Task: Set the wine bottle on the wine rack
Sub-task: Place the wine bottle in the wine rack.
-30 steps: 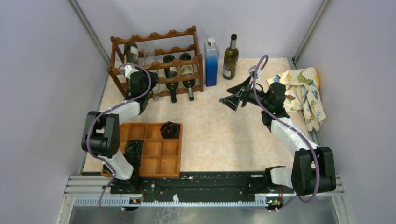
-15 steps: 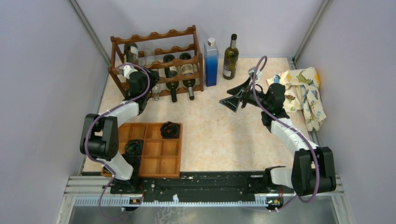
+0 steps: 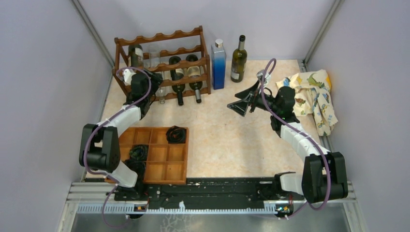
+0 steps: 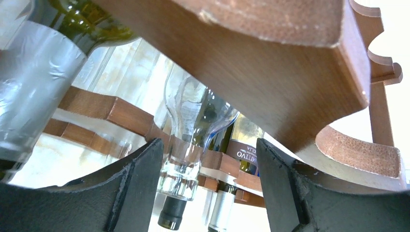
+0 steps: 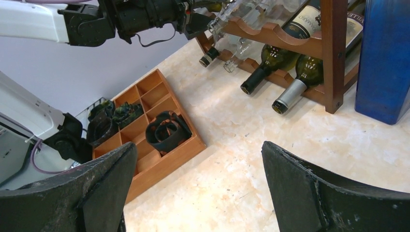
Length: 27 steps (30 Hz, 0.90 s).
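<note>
Left gripper (image 4: 208,150) stands parted, gripping nothing. The clear wine bottle (image 4: 186,121) lies between its jaws on the wine rack (image 4: 121,113), with a scalloped rail (image 4: 290,72) close above. Right gripper (image 5: 199,147) gapes wide over open tabletop (image 5: 270,125).

My left hand (image 3: 154,77) was at the left front of the wine rack (image 3: 162,36), by its lower tiers. My right hand (image 3: 239,104) hung spread wide over the bench (image 3: 227,140), near the upright wine bottle (image 3: 238,60), which stood beside a blue bottle (image 3: 218,65).
</note>
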{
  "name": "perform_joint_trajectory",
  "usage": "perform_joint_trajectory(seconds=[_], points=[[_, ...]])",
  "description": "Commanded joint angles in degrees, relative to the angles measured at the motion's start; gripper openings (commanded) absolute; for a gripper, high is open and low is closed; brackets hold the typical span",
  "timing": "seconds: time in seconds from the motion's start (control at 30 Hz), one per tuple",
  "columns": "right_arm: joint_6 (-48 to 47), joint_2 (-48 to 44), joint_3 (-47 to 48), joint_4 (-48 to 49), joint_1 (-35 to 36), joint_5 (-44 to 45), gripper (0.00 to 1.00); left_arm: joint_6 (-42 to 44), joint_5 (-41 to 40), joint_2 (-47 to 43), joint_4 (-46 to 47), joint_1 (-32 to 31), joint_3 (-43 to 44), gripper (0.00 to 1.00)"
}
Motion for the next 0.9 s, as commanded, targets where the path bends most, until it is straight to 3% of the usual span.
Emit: perform_joint_trajectory(seconds=[0.0, 0.4, 0.53, 0.63, 0.73, 0.8, 0.87], points=[[-2.3, -2.1, 0.3, 2.2, -0.2, -1.4, 0.98, -3.3, -1.0, -2.2, -9.2, 0.5, 0.6, 0.77], [-8.3, -2.1, 2.7, -3.3, -0.3, -3.0, 0.98, -2.0, 2.7, -10.5, -11.8, 0.5, -2.9, 0.77], [-17.7, -2.8, 6.3, -11.2, -0.2, -3.6, 0.98, 1.7, 8.1, -16.5, -8.9, 0.6, -7.1, 0.76], [-30.7, -3.2, 10.0, -18.8, -0.3, -3.5, 0.98, 7.9, 13.7, -23.5, -6.6, 0.6, -11.0, 0.76], [-38.5, -3.0, 13.3, -22.9, -0.2, -1.9, 0.98, 12.5, 19.6, -30.9, -5.4, 0.6, -14.8, 0.82], [-39.8, -2.4, 14.4, -21.8, -0.3, -0.2, 0.98, 14.0, 22.5, -36.4, -4.0, 0.6, -18.3, 0.94], [-38.1, -1.4, 15.0, -18.2, -0.2, 2.2, 0.98, 14.6, 24.0, -42.2, -1.6, 0.7, -22.3, 0.98]])
